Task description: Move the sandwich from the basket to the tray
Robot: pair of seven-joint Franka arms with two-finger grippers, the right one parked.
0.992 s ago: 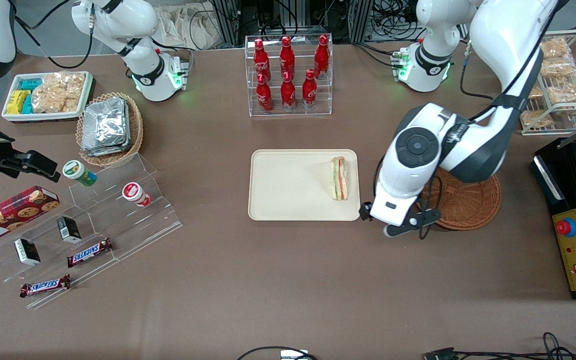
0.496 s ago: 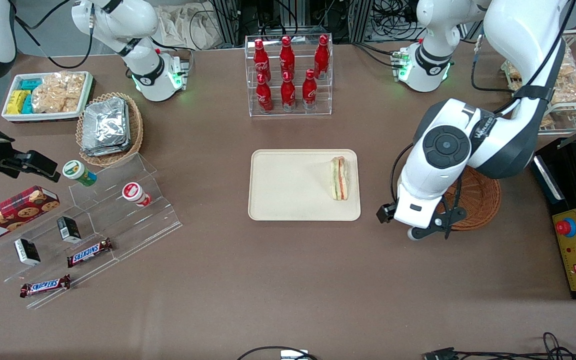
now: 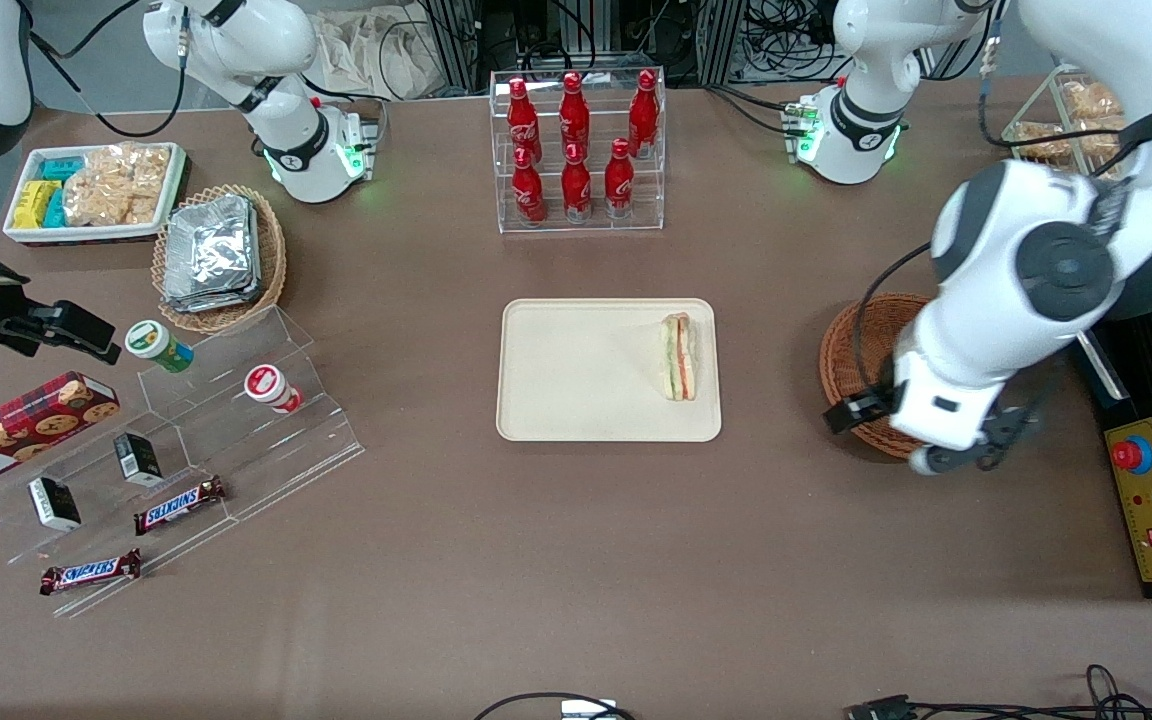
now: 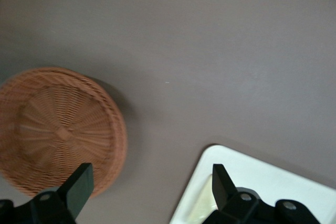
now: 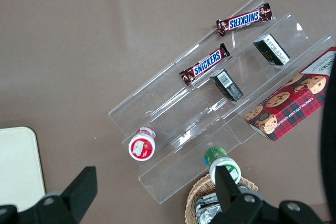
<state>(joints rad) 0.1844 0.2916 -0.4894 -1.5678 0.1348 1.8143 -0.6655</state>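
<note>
The sandwich (image 3: 678, 357) lies on the cream tray (image 3: 576, 370), at the tray's edge nearest the working arm's end of the table. The reddish-brown wicker basket (image 3: 856, 350) sits on the table beside the tray, partly covered by the arm; in the left wrist view the basket (image 4: 58, 129) holds nothing. My gripper (image 3: 971, 450) hangs above the basket's rim nearest the front camera, well clear of the tray. In the left wrist view the gripper (image 4: 150, 174) is open with only bare table between its fingers, and a corner of the tray (image 4: 273, 182) shows.
A clear rack of red cola bottles (image 3: 576, 150) stands farther from the camera than the tray. A black control box with a red button (image 3: 1131, 455) lies past the basket at the working arm's end. A foil-packet basket (image 3: 216, 255) and an acrylic snack stand (image 3: 186, 440) sit toward the parked arm's end.
The arm has swung away from the tray toward the working arm's end, now over the basket. The sandwich has stayed put on the tray.
</note>
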